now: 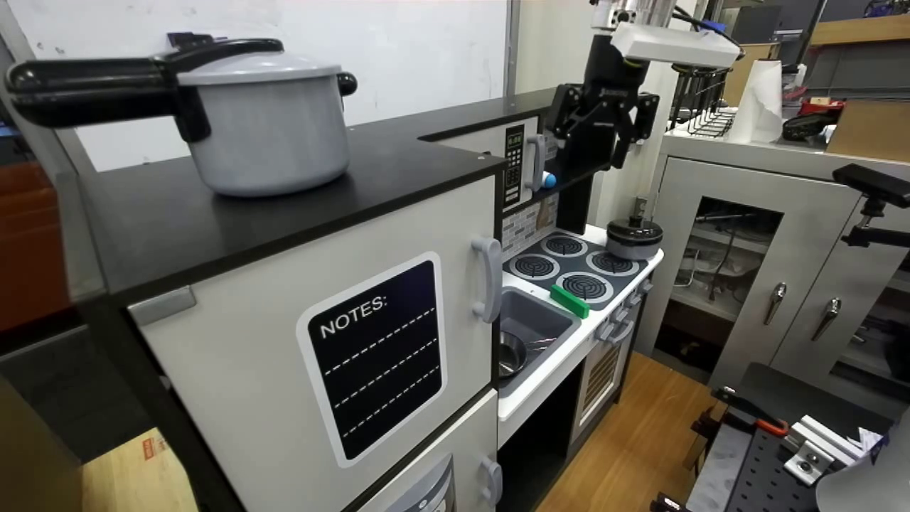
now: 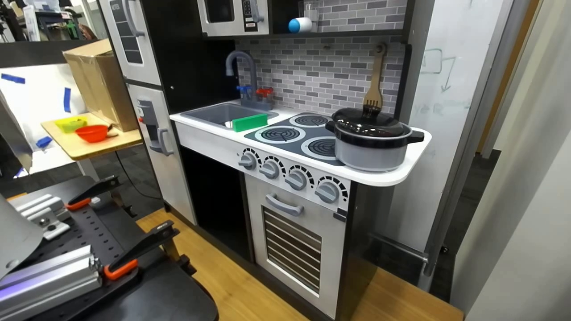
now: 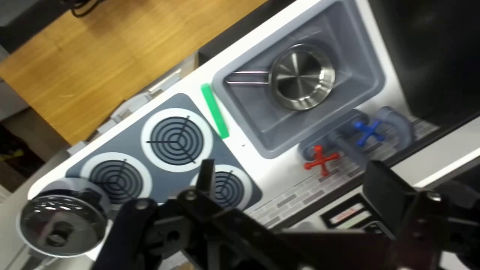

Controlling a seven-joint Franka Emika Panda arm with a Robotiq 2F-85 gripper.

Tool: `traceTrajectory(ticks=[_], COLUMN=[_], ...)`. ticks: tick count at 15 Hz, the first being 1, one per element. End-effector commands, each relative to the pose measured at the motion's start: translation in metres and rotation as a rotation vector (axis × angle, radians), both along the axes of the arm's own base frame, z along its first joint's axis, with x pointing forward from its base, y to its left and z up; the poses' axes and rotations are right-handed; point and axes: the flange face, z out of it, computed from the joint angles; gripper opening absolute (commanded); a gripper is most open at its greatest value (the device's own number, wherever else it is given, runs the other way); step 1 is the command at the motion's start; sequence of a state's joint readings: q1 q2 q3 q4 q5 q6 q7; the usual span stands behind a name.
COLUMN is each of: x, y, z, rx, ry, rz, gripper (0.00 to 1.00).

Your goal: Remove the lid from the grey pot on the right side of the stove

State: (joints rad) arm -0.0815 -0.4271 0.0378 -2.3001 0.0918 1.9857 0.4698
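The grey pot (image 1: 633, 250) stands on the right end of the stove (image 2: 333, 267), partly over a ring. It also shows in an exterior view (image 2: 372, 154) and at the lower left of the wrist view (image 3: 77, 184). Its shiny black lid (image 2: 366, 124) with a black knob sits on it; the lid also shows in an exterior view (image 1: 635, 232) and the wrist view (image 3: 62, 225). My gripper (image 1: 591, 146) is open and empty, high above the counter and apart from the pot. Its spread fingers show in the wrist view (image 3: 292, 168).
A sink (image 3: 258, 123) holds a metal pan (image 3: 300, 77). A green block (image 2: 250, 122) lies between sink and rings. A faucet (image 2: 250, 73), wooden spatula (image 2: 375, 84) and shelf (image 2: 357, 33) stand behind. Another grey pot (image 1: 274, 135) with a long handle sits on the tall cabinet (image 1: 263, 334).
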Motion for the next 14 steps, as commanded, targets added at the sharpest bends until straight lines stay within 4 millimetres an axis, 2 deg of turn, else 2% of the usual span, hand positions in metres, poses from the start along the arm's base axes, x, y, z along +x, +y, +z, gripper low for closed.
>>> traceTrajectory(ticks=[1,4,5,6,12,14], x=[-0.014,-0.026,-0.028,-0.021,-0.024,-0.018], y=[-0.041,-0.069,-0.071,-0.071,-0.071,-0.084], z=[-0.020,-0.030,-0.027,-0.032,-0.028,-0.039], rx=[-0.049,-0.029,0.004,-0.023,-0.017,-0.064], ry=[0.064,0.097,0.086,0.090,0.087,0.109], rz=[-0.192,-0.377,-0.428,-0.345,-0.405,-0.460], gripper=[1.00,1.00,1.00,1.00,1.00,1.00])
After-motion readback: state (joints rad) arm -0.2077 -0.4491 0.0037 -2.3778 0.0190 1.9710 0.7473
